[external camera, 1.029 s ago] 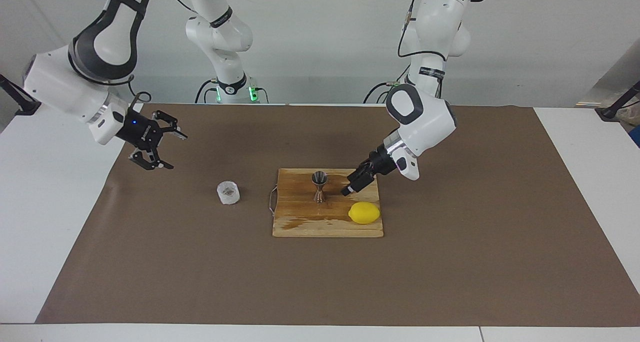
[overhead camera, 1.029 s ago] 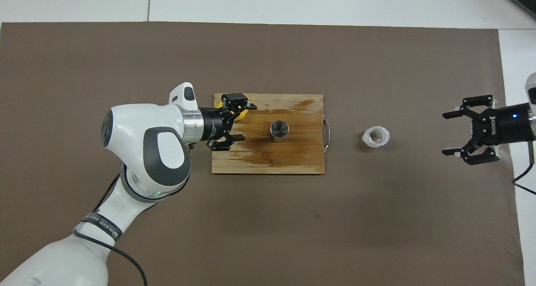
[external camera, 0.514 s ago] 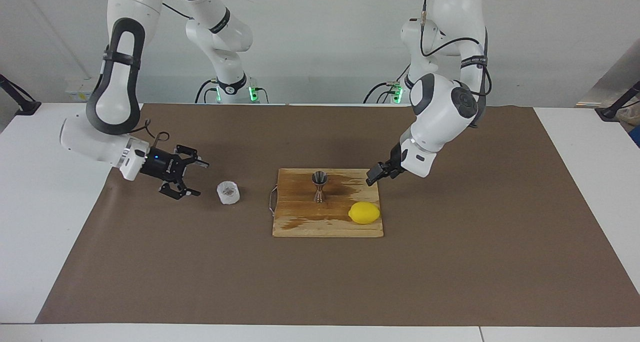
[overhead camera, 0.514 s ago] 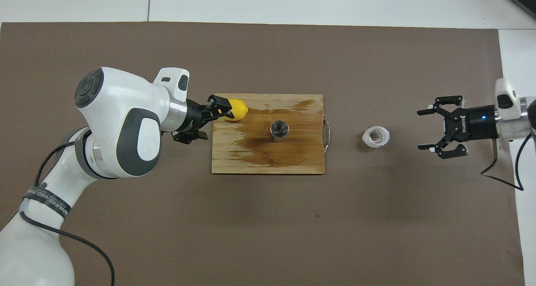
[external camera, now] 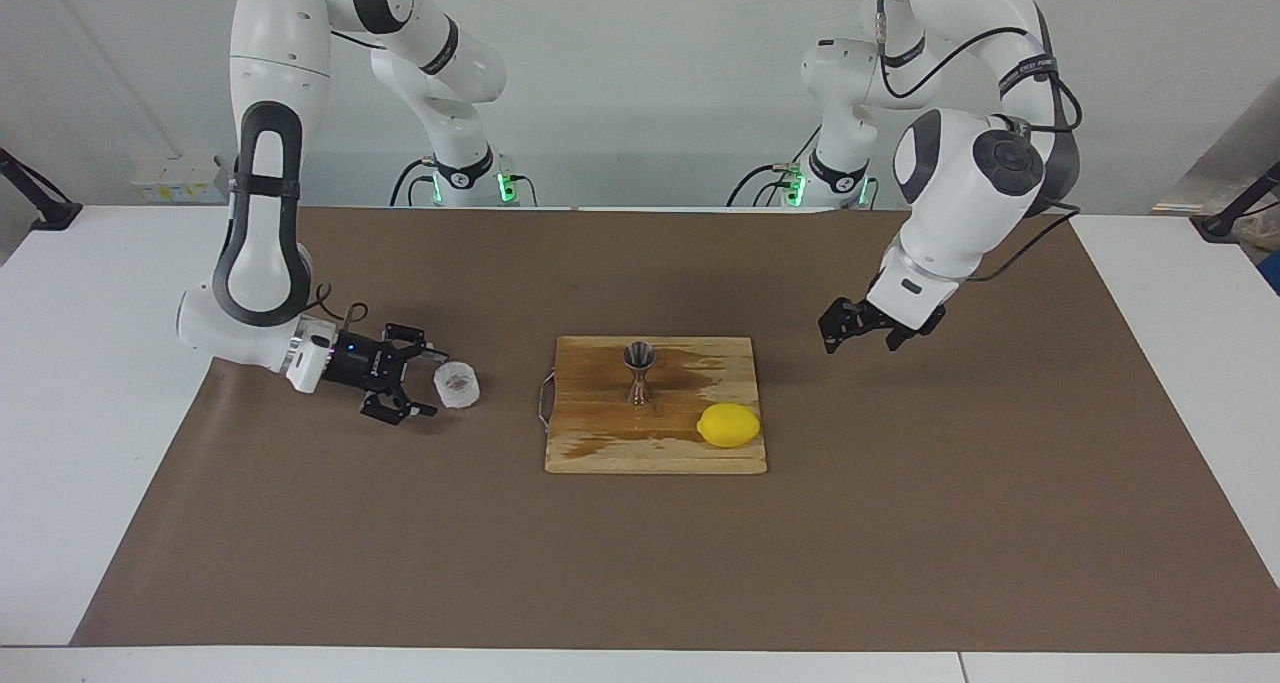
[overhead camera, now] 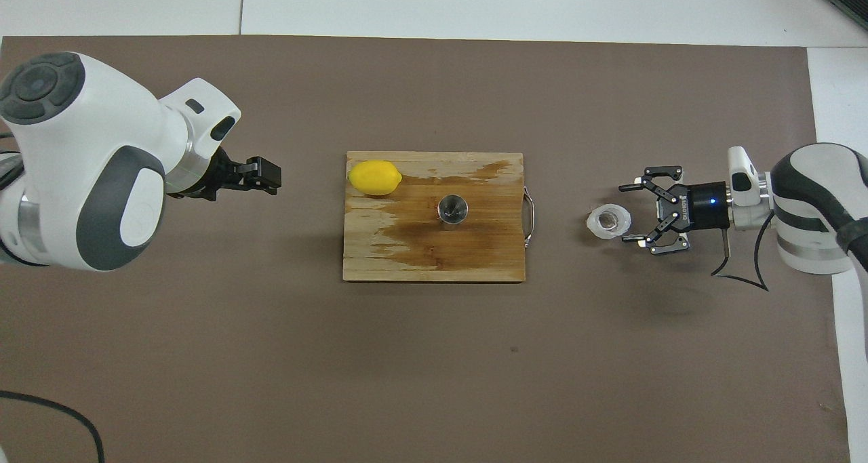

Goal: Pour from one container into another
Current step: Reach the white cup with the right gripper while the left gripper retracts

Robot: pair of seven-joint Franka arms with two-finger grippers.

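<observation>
Facing view first: I've got the right tool (external camera: 418, 383) low at the surface (external camera: 900, 523), fingers spread wide, just beside the plastic cup (external camera: 456, 384) toward the right arm's end. From what I can see it's got nothing in it yet; tips look to flank the cup's edge but I can't tell if they touch. Cup stands upright on the brown mat, brownish stuff inside, well apart from the board (external camera: 655, 443).

Jigger (external camera: 639, 370) stands upright on the board, approx. mid-board, w/ a lemon (external camera: 728, 425) beside it, toward the left arm's end and farther from the robots. Dark wet-looking stain on the wood around the jigger.

Left tool (external camera: 857, 328) hangs over bare mat off the board's edge, toward the left arm's end, open and empty. That arm is moving away from the board.

Progress, my read: very early. Nothing gripped, nothing lifted, no pour. Left to do: close on the cup, lift, carry over to the jigger, tip, set back. Jigger mouth is narrow, so aim will matter.
</observation>
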